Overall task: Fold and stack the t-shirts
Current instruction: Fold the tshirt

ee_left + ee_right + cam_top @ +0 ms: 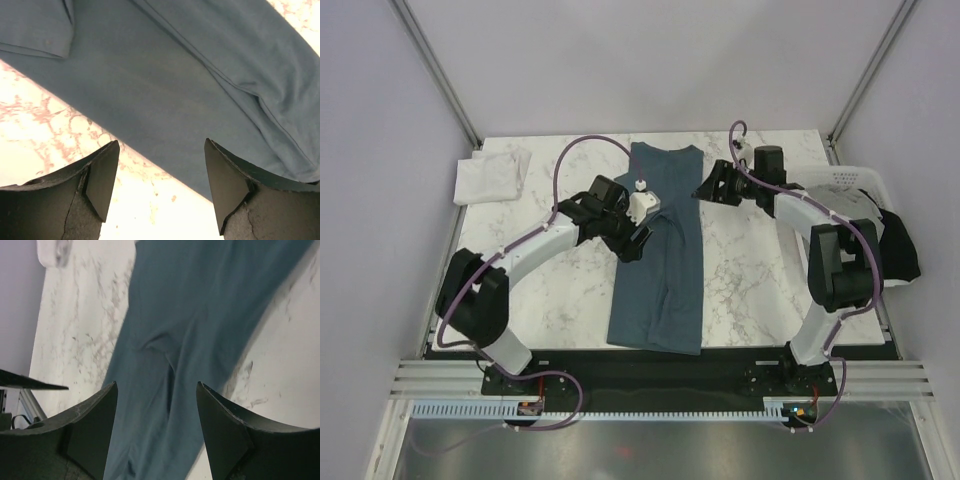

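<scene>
1. Left gripper (pixel 161 141): in the left wrist view its two dark fingers (pixel 102 180) stand apart with nothing between them. It hangs over the left edge of the dark slate-blue t-shirt (pixel 165 85), where cloth meets marble. From above, the same gripper (pixel 636 240) sits at about mid-length of the shirt. It does not touch the cloth.

2. Right gripper (pixel 156 384): jaws spread wide and holding nothing, with the blue cloth (pixel 200 305) seen beyond them. From above, this gripper (pixel 706 188) is just beside the shirt's right edge, near its far end.

3. Dark slate-blue t-shirt (pixel 665 270): lies flat at the middle of the marble table (pixel 750 280), folded lengthwise into a long narrow strip. It runs from near the far edge almost to the near edge. A sleeve (pixel 35 30) is tucked inward on top.

4. White t-shirt (pixel 492 177): a folded bundle at the table's far-left corner, well apart from the blue one.

5. White slatted basket (pixel 850 178): at the table's right side, behind the right arm.

6. Black cloth (pixel 900 250): draped at the basket's outer side; the type of garment cannot be told.
</scene>
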{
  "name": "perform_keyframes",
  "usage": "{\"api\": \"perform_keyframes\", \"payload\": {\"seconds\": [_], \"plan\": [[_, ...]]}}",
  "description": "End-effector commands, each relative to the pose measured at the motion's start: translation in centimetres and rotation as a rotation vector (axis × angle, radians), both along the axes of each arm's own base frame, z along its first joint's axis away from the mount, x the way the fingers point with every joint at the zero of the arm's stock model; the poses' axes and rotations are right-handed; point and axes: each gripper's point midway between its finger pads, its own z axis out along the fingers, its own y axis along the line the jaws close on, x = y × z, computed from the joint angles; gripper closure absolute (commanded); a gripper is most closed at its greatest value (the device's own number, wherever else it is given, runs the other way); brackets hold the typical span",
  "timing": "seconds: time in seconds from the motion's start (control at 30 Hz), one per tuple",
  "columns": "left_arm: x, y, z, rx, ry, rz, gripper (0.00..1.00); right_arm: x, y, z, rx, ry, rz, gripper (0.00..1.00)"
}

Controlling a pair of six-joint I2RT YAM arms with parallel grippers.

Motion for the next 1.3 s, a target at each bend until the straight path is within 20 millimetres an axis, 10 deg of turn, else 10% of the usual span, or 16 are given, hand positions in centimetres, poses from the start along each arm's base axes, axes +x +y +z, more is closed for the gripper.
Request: {"api": "perform_keyframes", "payload": {"seconds": [0.0, 0.37, 0.7, 1.27], "plan": [[2.3, -1.2, -0.7, -0.129, 0.031, 0.027, 0.24, -0.5, 1.1, -0.6, 0.084, 0.022, 0.065, 0.28], [5.3, -1.2, -5.3, -0.183, 0.235, 0.109, 0.27, -1.4, 3.9, -3.6, 0.16, 0.134, 0.163, 0.28], [6.4, -1.4, -7.3, -0.184, 0.317, 0.13, 0.28, -0.9, 3.8, -12.0, 0.05, 0.318, 0.133, 0.28], [9.5, -2.0, -9.3, -0.186, 0.337, 0.153, 0.28, 3.6, 4.3, -14.1, 0.014, 0.31, 0.129, 0.28]]}}
